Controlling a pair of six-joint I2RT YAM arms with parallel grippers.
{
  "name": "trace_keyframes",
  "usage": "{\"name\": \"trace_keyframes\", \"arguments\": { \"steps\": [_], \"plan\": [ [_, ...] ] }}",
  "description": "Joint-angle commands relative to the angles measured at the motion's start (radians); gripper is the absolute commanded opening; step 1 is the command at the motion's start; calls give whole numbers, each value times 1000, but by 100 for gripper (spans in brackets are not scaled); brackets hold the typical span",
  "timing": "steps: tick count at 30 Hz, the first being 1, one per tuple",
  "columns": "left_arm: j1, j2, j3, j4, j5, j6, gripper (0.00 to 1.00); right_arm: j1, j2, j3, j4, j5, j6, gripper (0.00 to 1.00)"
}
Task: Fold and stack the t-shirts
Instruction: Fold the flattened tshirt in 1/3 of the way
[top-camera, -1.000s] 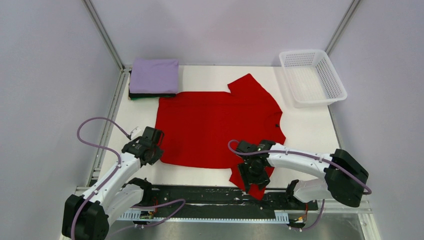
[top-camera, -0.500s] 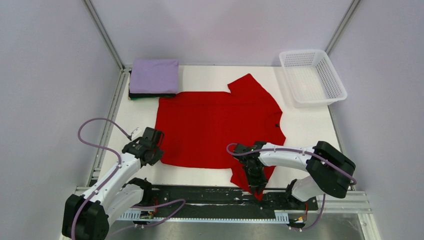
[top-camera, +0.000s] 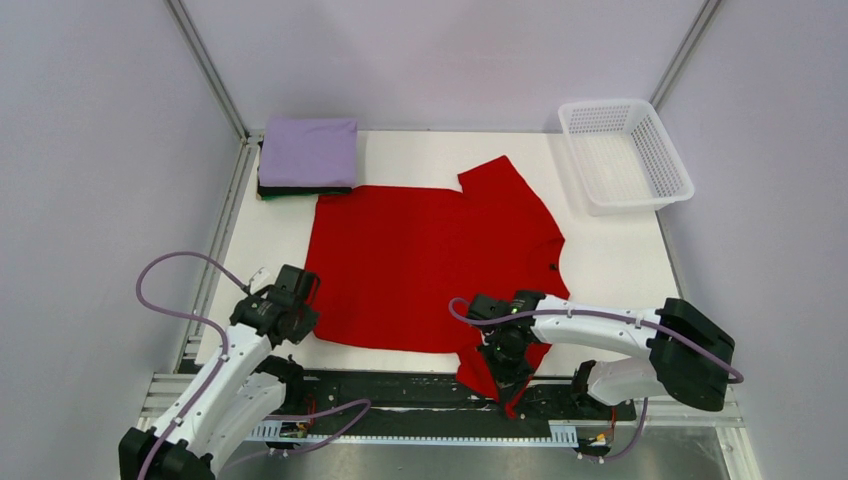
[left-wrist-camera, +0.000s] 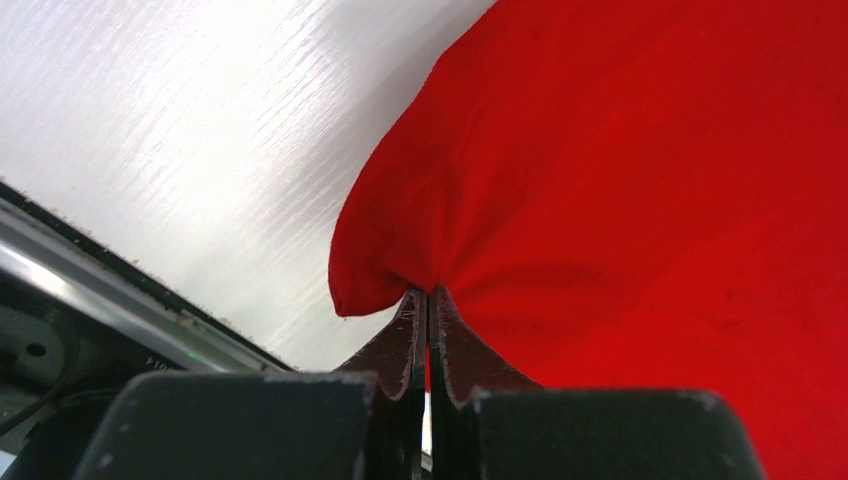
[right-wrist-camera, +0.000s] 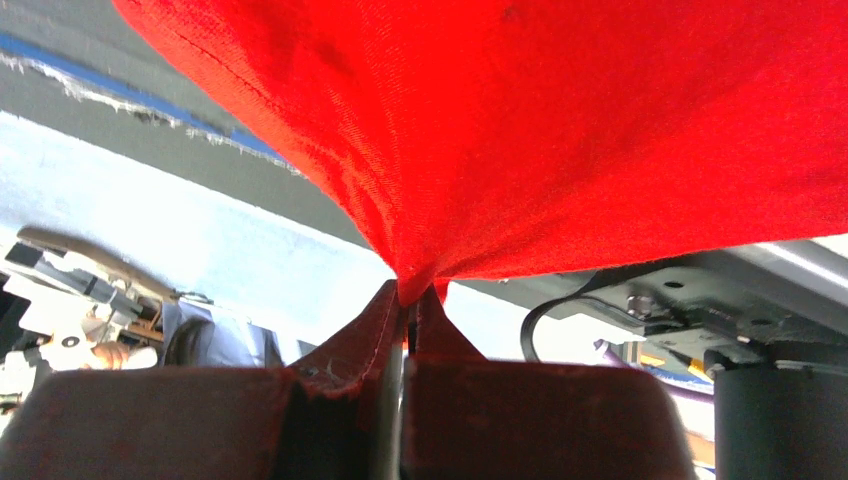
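Observation:
A bright red t-shirt lies spread flat across the middle of the white table, one sleeve pointing to the back. My left gripper is shut on its near left corner; in the left wrist view the red cloth bunches into the closed fingertips. My right gripper is shut on the near right sleeve, and the red fabric puckers into that pinch. At the back left a folded lavender t-shirt rests on a dark folded t-shirt.
A white mesh basket stands at the back right corner. A black rail runs along the table's near edge between the arm bases. Metal frame posts rise at the back left and back right.

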Motion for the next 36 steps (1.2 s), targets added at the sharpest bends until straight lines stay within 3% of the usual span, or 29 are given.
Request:
{"name": "trace_keyframes", "arguments": {
  "steps": [1,5,11,23,28,36],
  "plan": [
    [-3,-70,40,-107,-8,-43,0,27,-56,34,-58,-81,-14,0],
    [-3,-108,25,-91,30,-48,0,31,-87,43,-58,-28,-6,0],
    [-4,-100,53,-53,18,-26,0,13,-70,143,-60,210,12,0],
    [-4,25,61,199,12,-28,0,-195,-117,224,114,446,-52,0],
    [-3,123,97,254,-21,-16,0,-307,-134,235,242,432,-112,0],
    [14,217,162,300,-76,8,0,-428,-83,294,299,460,-201,0]
  ]
}}
